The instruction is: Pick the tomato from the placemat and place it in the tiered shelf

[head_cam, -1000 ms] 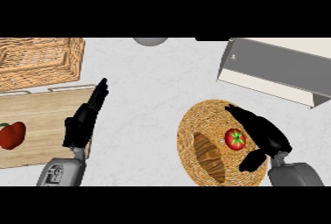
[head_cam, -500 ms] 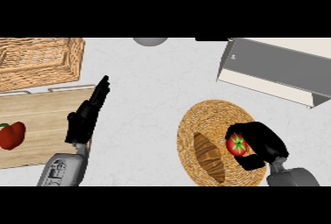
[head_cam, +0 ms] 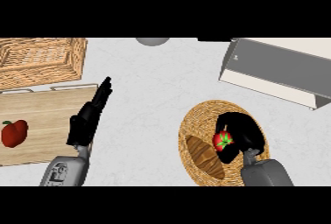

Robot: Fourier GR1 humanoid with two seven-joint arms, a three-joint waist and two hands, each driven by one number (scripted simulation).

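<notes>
The red tomato (head_cam: 223, 141) with its green stem lies on the round woven placemat (head_cam: 200, 118) at the lower right. My right hand (head_cam: 244, 134) is curled round the tomato from its right side and hides part of it. The grey tiered shelf (head_cam: 278, 72) stands at the upper right, well apart from the hand. My left hand (head_cam: 89, 118) rests open with straight fingers over the right edge of the wooden cutting board (head_cam: 45, 118).
A brown bread loaf (head_cam: 205, 156) lies on the placemat beside the tomato. A red bell pepper (head_cam: 14, 133) sits on the cutting board. A wicker basket (head_cam: 39, 61) stands at the upper left, and a grey round object (head_cam: 153, 41) at the top.
My right hand has come down and leftward over the tomato and its fingers have curled round it. The tomato has shifted left with the hand, closer to the bread. The left hand has stayed put.
</notes>
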